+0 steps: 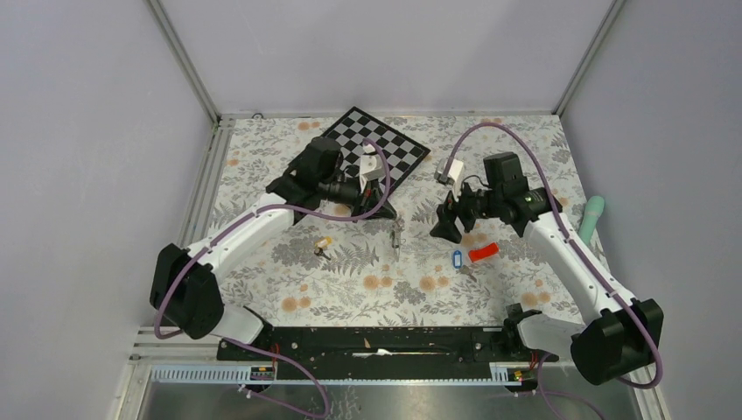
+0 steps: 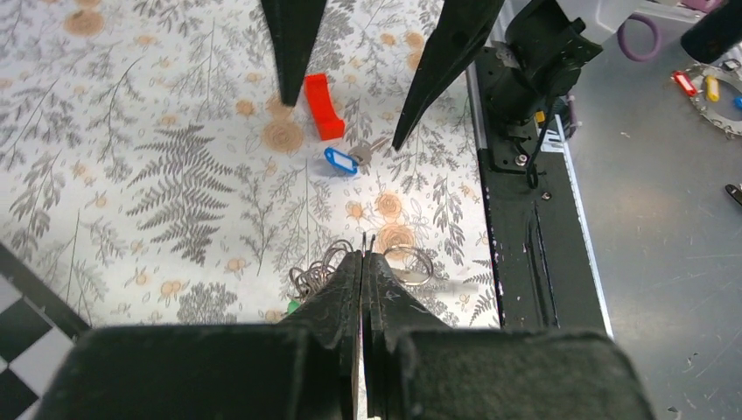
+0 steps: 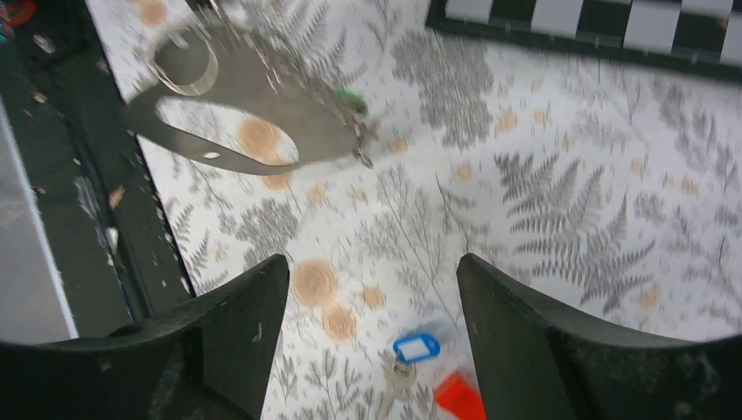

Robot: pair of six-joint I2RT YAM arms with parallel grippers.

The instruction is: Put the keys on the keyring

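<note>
The left gripper (image 2: 363, 254) pinched the thin keyring (image 3: 289, 96) well above the table (image 1: 350, 289). The right gripper (image 3: 372, 262) stood wide and empty near the blue-tagged key (image 3: 415, 347). That key looked light and slippery, so its plastic tag seemed the safest hold.

Both are the same build: left arm (image 1: 245, 229) and right arm (image 1: 573, 258) have white link shells, chunky black joint housings and 1 purple cable (image 1: 494, 124) apiece. The left gripper (image 2: 363, 255) and right gripper (image 3: 374, 267) each have 2 matte black, tapering fingers. There's a small white box (image 1: 372, 168) by each wrist too.
</note>
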